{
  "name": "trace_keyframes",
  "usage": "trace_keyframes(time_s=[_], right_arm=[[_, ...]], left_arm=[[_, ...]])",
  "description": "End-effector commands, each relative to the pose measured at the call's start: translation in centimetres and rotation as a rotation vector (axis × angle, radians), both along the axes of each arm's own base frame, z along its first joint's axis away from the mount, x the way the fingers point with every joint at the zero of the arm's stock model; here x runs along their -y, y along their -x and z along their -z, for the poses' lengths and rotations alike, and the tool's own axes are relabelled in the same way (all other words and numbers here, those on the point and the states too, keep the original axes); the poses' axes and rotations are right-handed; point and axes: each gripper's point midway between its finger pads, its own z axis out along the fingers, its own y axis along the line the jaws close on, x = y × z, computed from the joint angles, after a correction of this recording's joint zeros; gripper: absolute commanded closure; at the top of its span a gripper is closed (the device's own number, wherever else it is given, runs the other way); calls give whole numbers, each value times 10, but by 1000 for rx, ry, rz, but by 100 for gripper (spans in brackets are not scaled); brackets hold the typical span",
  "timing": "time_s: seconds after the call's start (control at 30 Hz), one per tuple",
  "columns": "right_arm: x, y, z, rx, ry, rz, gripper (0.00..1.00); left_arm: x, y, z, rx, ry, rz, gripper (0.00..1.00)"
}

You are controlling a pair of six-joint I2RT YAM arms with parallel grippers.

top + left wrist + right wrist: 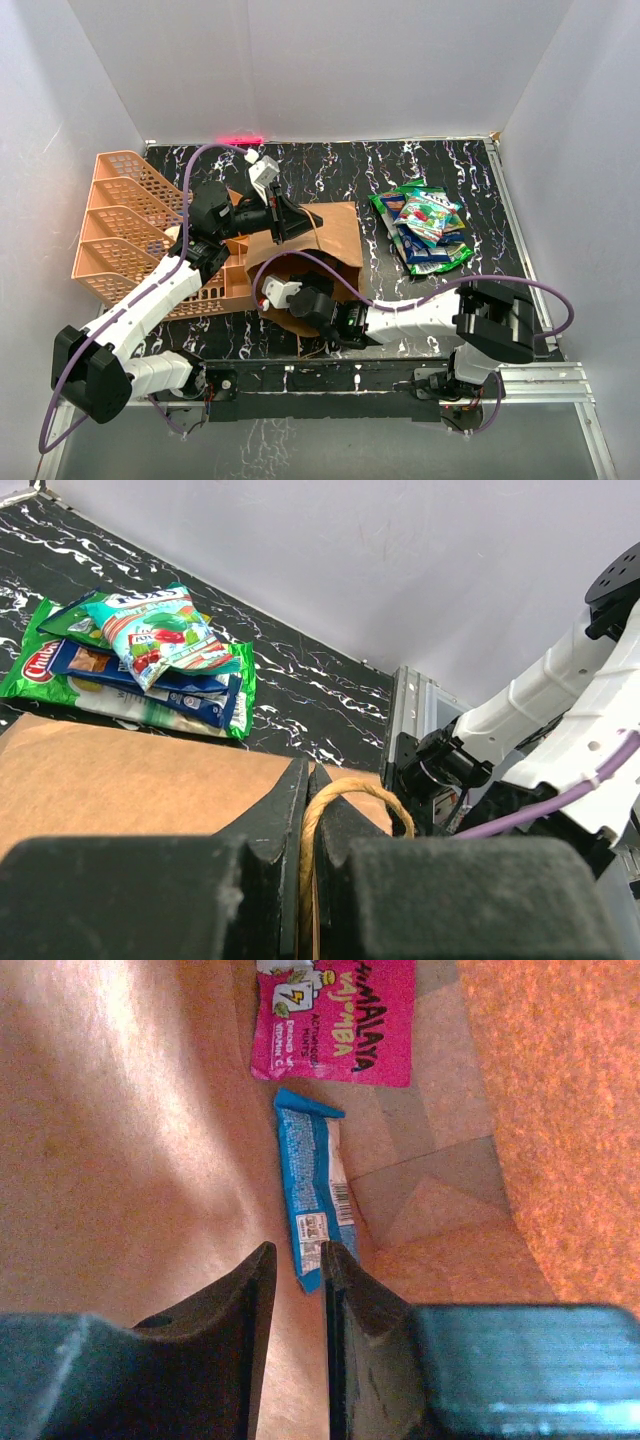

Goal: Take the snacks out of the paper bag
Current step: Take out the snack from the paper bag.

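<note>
Top view: one tabletop, dark and white-veined, walled on three sides. One bag, brown, lying at centre with its mouth towards the arm bases. One orange tray just beside it on the left, reaching the left edge. One pile of snacks, about five overlapping packets, just right of the bag and near the right edge rail. Left end effector sits on the bag's upper side; right arm reaches into the mouth. Bare tabletop lies between bag and pile, and behind the bag to the back wall. Left wrist view, close: fingers pressed together on one twisted handle; pile beyond, green, teal and dark blue. Right wrist view, the only one inside the bag: two packets still on the paper floor, one pink packet, one blue packet, just beside each other. Right end effector shows a narrow gap, the blue packet's near end lying in it; whether it is pinched cannot be told.
</note>
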Motion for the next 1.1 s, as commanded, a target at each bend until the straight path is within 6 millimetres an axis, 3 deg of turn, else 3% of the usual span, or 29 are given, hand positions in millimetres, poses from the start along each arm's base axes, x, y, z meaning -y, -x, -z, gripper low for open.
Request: trace_keyframes(time_s=[0.0, 0.2, 0.53, 0.57, 0.67, 0.8, 1.07], right_arm=[[-10, -21, -6, 13, -121, 10, 72], [-16, -25, 1, 21, -262, -37, 70], [-20, -61, -10, 78, -421, 50, 64], [-19, -63, -3, 86, -414, 47, 65], [-20, -60, -9, 146, -436, -20, 65], [-20, -65, -9, 183, -350, -59, 64], [15, -108, 22, 210, -29, 78, 54]], left_arm=[[-3, 12, -29, 90, 50, 23, 100], [-4, 14, -32, 92, 59, 31, 100], [-3, 16, -35, 89, 72, 42, 100], [-3, 17, -35, 91, 74, 43, 100], [-3, 18, -37, 94, 79, 50, 100], [-3, 24, -40, 101, 96, 77, 100], [-3, 34, -48, 108, 133, 127, 100]])
